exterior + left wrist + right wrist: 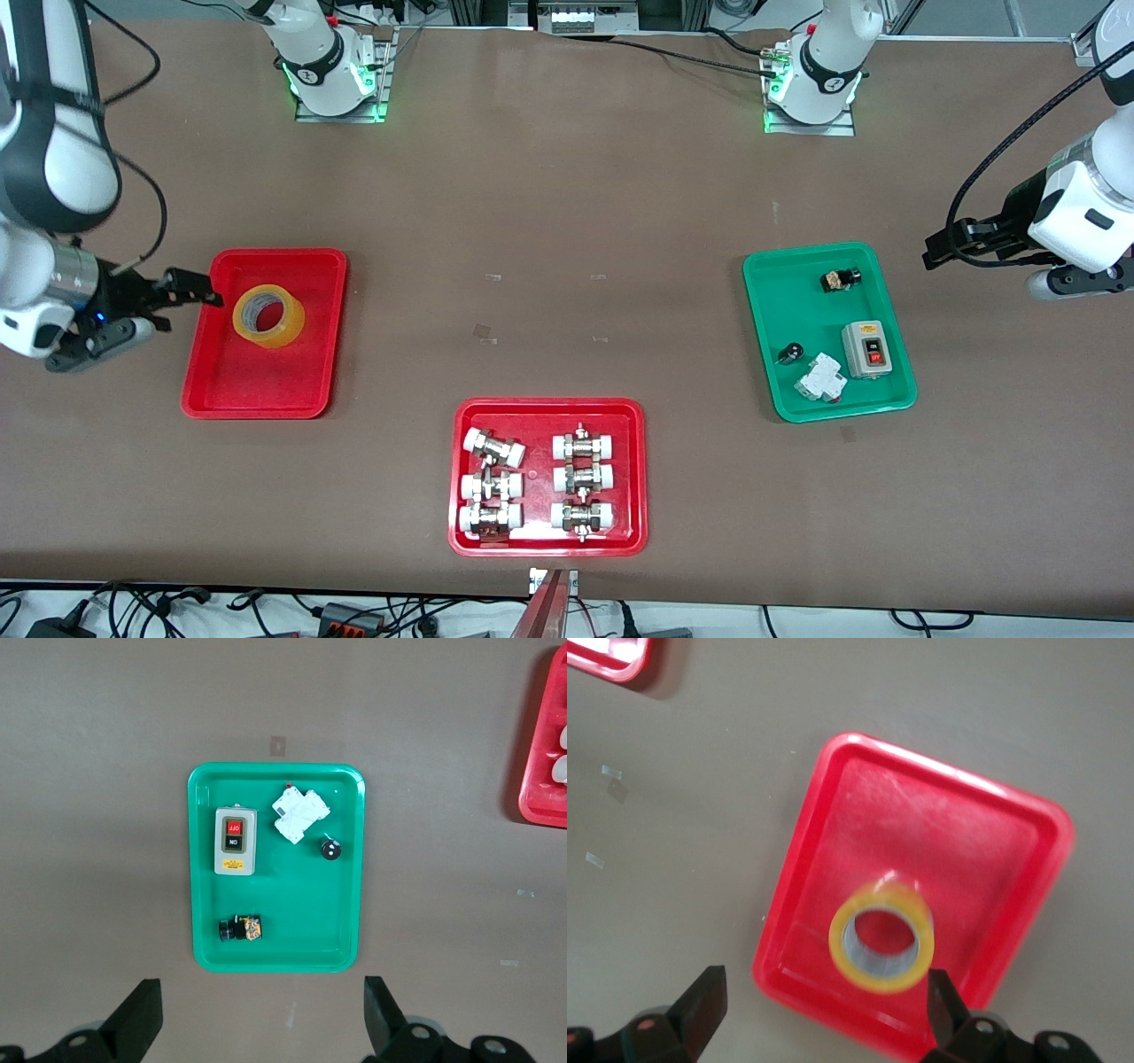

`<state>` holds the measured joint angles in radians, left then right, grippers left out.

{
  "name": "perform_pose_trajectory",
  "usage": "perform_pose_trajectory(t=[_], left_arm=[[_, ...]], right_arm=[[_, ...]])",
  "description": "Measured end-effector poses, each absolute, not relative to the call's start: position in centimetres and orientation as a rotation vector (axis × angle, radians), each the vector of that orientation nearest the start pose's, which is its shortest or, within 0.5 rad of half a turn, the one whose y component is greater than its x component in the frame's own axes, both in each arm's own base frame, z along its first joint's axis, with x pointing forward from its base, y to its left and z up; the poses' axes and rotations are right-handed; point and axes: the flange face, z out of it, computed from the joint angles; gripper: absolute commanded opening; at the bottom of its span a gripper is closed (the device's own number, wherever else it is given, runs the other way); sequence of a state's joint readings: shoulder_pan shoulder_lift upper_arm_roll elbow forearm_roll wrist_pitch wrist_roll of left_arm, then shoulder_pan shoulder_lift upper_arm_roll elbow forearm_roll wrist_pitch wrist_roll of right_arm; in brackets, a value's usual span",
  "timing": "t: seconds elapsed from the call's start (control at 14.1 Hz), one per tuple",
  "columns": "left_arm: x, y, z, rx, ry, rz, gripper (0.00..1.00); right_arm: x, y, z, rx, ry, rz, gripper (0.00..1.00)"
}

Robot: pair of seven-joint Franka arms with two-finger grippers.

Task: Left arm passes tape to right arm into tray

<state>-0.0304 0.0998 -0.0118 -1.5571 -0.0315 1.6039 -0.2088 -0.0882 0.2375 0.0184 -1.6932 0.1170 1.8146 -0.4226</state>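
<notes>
The tape (268, 316), a yellow translucent roll, lies flat in the plain red tray (266, 390) toward the right arm's end of the table. My right gripper (182, 301) is open and empty, up in the air over the tray's outer edge beside the roll. In the right wrist view its fingers (700, 1001) are spread wide, with the tape (881, 979) and the tray (939, 833) below. My left gripper (943, 248) is open and empty, over bare table beside the green tray (762, 266). The left wrist view shows its gripper (261, 997) open.
The green tray (276, 769) holds a grey switch box (866, 348), a white breaker (819, 379) and small black parts. A red tray (549, 409) with several white-capped metal fittings sits nearest the front camera, mid-table. Small tape marks dot the table's middle.
</notes>
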Motion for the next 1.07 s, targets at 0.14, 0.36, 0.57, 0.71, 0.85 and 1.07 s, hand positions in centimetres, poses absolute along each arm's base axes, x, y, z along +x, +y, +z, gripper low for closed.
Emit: perform_pose_trajectory(t=[0.14, 0.36, 0.57, 0.71, 0.85, 1.07], left_arm=[[58.5, -2.2, 57.7, -3.154, -0.280, 0.089, 1.00], [58.5, -2.2, 57.7, -3.154, -0.281, 0.088, 1.00], [58.5, -2.1, 57.7, -3.154, -0.281, 0.087, 1.00], [58.5, -2.2, 57.8, -3.154, -0.279, 0.086, 1.00], [58.5, -2.2, 57.8, -3.155, -0.279, 0.085, 1.00], [58.5, -2.1, 57.8, -3.155, -0.280, 0.084, 1.00]], right_arm=[[59.7, -0.5, 49.4, -3.050, -0.343, 0.148, 1.00], [56.2, 3.3, 55.5, -3.099, -0.201, 0.130, 1.00], [54.8, 3.1, 59.7, -3.108, -0.136, 0.055, 1.00], [55.5, 1.9, 62.0, -3.109, -0.097, 0.003, 1.00], [56.1, 1.4, 62.6, -3.111, 0.014, 0.000, 1.00], [56.1, 1.5, 62.1, -3.112, 0.101, 0.046, 1.00]])
